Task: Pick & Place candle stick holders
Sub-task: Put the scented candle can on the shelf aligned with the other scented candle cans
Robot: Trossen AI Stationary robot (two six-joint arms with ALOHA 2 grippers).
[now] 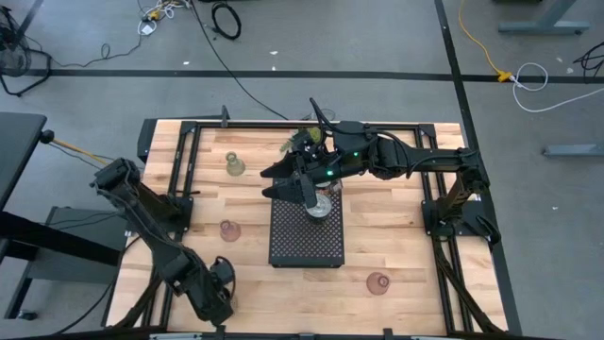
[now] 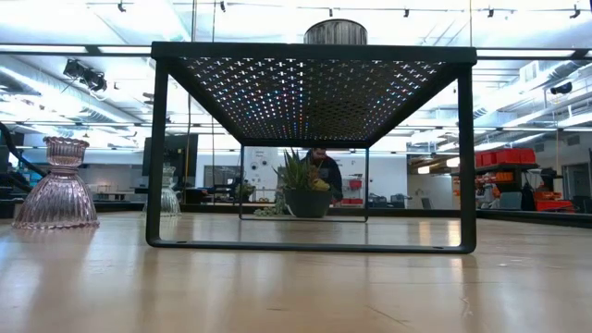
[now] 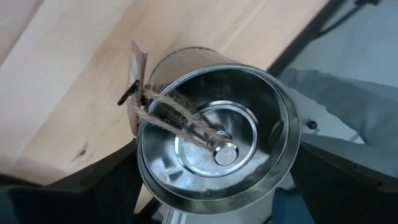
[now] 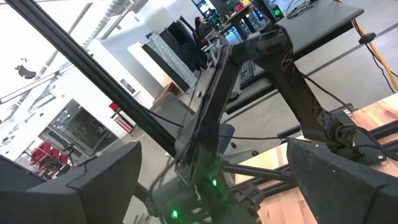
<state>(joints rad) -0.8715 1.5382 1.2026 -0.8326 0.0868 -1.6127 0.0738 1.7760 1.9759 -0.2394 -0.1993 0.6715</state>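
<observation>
- Left claw, at the desk's near-left corner, grips a silver holder; only the left wrist view shows this.
- Right claw over the black tray; grip state: open, empty.

We see a silver metal holder standing on the far end of the black perforated tray. Another silver holder, shiny, with a twine tag, sits between the left gripper's jaws. On the counter stand two pinkish glass cups and one clear-greenish cup, all upright and well apart.
</observation>
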